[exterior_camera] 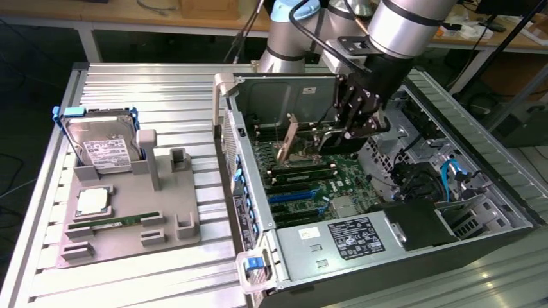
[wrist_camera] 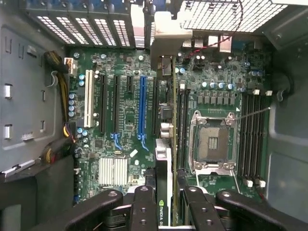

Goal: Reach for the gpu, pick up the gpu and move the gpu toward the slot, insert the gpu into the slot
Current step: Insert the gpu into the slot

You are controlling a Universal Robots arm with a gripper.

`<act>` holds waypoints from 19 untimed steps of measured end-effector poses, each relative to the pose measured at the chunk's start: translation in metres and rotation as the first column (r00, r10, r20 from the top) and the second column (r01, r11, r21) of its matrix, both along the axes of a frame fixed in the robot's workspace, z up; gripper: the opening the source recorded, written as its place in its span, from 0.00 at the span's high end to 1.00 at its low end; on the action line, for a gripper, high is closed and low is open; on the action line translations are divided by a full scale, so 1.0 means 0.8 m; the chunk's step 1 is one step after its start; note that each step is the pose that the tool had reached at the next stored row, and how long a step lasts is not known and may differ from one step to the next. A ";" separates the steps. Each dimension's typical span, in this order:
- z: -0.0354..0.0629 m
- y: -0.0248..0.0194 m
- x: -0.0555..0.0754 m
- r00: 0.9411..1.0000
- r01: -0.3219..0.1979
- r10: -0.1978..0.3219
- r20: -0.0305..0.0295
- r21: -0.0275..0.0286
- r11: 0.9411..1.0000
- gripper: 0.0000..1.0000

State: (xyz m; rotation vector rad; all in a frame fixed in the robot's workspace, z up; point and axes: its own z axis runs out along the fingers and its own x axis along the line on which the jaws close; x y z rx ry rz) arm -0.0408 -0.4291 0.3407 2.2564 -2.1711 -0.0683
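Clenched in the tool: the gpu, held edge-on at the end away from its silvery bracket. Bracket end toward the rear wall of the open case, on the exterior view's left. Hanging above the motherboard, between the blue slot and the processor socket. Just beside the slot, not yet over it.

To carry this well, by my judgement: keep the card upright and parallel to the slot's groove. Slide sideways only, with no twist, until the lower edge sits squarely above the blue strip. Match the bracket to its rear opening while shifting. Stay high enough to clear the black sockets alongside. Keep the grip firm so the card cannot swing.
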 end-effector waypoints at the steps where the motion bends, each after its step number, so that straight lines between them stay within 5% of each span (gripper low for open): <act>1: -0.003 -0.0011 0.000 1.000 0.001 -0.001 0.000 -0.007 1.000 0.73; 3: -0.006 -0.0016 -0.001 1.000 0.003 -0.003 0.000 -0.016 1.000 0.73; 9: -0.019 -0.0016 -0.008 1.000 0.004 -0.004 0.001 -0.018 1.000 0.73; 16: -0.024 -0.0016 -0.030 0.999 0.005 -0.004 0.050 -0.017 1.000 0.73; 19: -0.029 -0.0019 -0.036 0.999 0.005 -0.004 0.053 -0.017 1.000 0.73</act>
